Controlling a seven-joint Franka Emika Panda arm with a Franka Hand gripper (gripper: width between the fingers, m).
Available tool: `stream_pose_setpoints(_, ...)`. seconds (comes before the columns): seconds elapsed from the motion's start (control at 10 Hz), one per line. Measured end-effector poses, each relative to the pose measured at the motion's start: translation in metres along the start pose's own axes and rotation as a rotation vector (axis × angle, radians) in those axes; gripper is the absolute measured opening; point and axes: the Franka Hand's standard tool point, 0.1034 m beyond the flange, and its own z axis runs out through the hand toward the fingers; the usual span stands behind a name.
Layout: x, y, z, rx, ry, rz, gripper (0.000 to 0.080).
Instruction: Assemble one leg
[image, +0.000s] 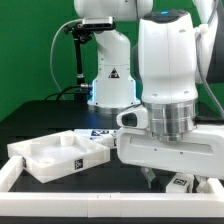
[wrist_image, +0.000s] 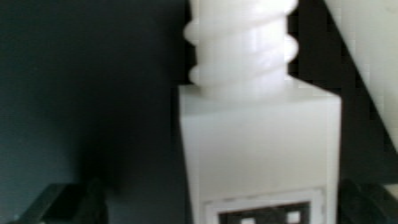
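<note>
A leg (wrist_image: 258, 130), a chunky white peg with a threaded end and a black-and-white tag at its base, fills the middle of the wrist view, close up and blurred. It stands between my gripper's (wrist_image: 217, 205) dark fingers (wrist_image: 57, 203), which show only at the frame's lower corners. The gripper is open around the leg. In the exterior view the gripper (image: 163, 178) hangs low at the right under the big white wrist. A bit of the leg (image: 181, 184) shows below the wrist. The square tabletop slab (image: 58, 152) lies at the left.
The white border frame (image: 20, 172) runs along the front of the table. A tagged white piece (image: 100, 135) lies behind the slab. The arm's base (image: 110, 75) stands at the back on the black table, before a green backdrop.
</note>
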Motion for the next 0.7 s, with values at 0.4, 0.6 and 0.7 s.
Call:
stream_pose_setpoints(0.4, -0.005, 0.004, -0.002, 0.000, 0.011, -0.016, 0.0261)
stream_pose_setpoints(0.6, -0.016, 0.021, -0.014, -0.006, -0.005, -0.059, 0.0261)
stream_pose_setpoints(0.7, -0.026, 0.039, -0.025, -0.009, -0.016, -0.071, 0.0261)
